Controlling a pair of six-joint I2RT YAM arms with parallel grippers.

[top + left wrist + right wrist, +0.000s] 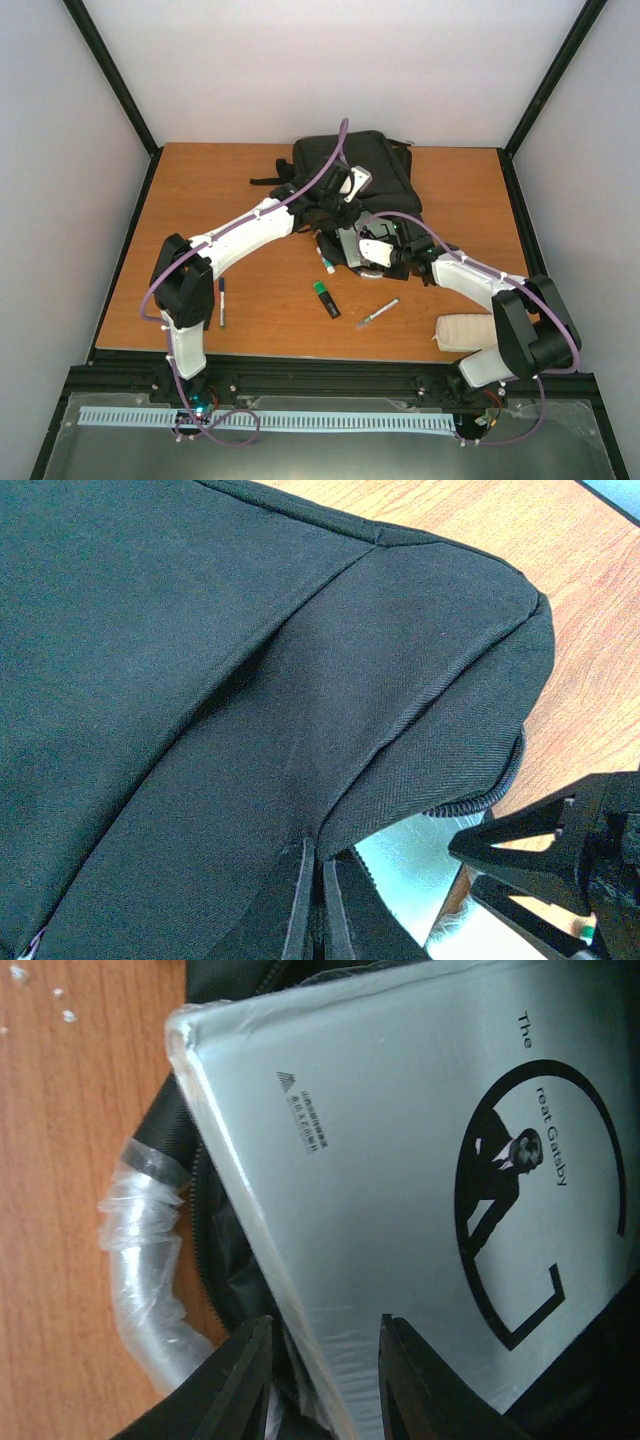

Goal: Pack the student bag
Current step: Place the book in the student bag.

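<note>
We had left gripper (315,860) pinched shut on the large black fabric backpack (200,680); right gripper (325,1325) part-closed, at edge of silver-grey plastic-wrapped book (400,1160) at backpack's open zip.

On the wooden table (200,200) we see a green-capped highlighter (326,300). In the overhead view a dark pen (221,302) lies well to its left, a silver pen (377,313) just right, and a white pouch (463,332) farther right. Just beyond the highlighter we find a white marker (327,262) and a grey book (400,1160) reading "Gatsby".
</note>
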